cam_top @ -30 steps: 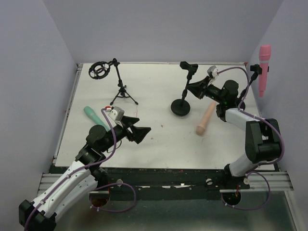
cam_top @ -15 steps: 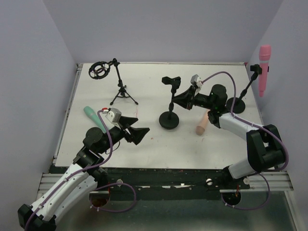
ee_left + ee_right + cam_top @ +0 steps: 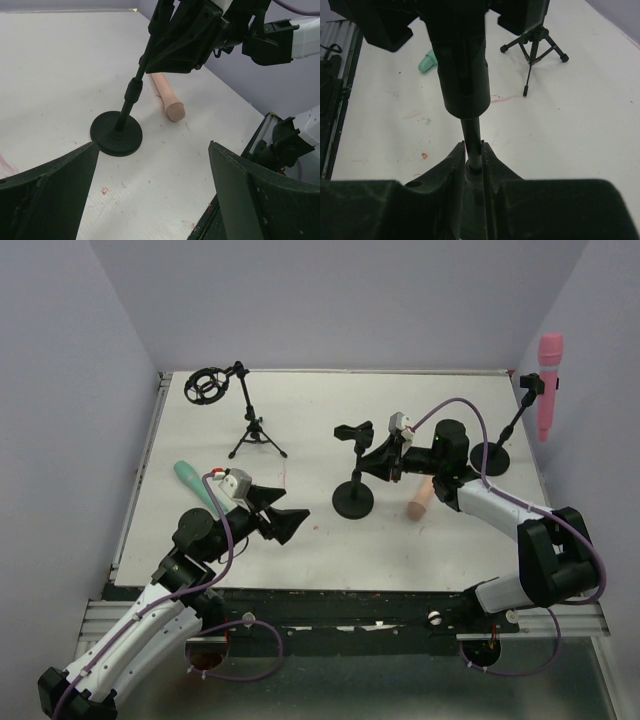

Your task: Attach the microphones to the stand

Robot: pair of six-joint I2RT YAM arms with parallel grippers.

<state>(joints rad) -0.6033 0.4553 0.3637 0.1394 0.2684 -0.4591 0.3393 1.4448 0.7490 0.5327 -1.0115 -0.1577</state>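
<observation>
My right gripper [image 3: 375, 464] is shut on the pole of a black round-base stand [image 3: 353, 502], whose clip on top is empty. The right wrist view shows the fingers [image 3: 452, 165] clamped on the pole [image 3: 471, 135]. The peach-beige microphone [image 3: 419, 501] lies flat just right of the stand base, partly under my right arm; it also shows in the left wrist view [image 3: 167, 98]. The teal microphone [image 3: 192, 483] lies at the left, behind my left arm. The pink microphone [image 3: 550, 380] hangs in a stand clip at the back right. My left gripper [image 3: 285, 520] is open and empty, facing the stand base [image 3: 116, 133].
A black tripod stand [image 3: 256, 436] with a round shock mount [image 3: 207, 385] stands at the back left; it also shows in the right wrist view [image 3: 535, 42]. The pink microphone's stand has its round base [image 3: 490, 458] behind my right arm. Grey walls enclose the table.
My right gripper has dragged the round-base stand left and toward the front, away from the pink microphone's stand. The left gripper has barely moved.
</observation>
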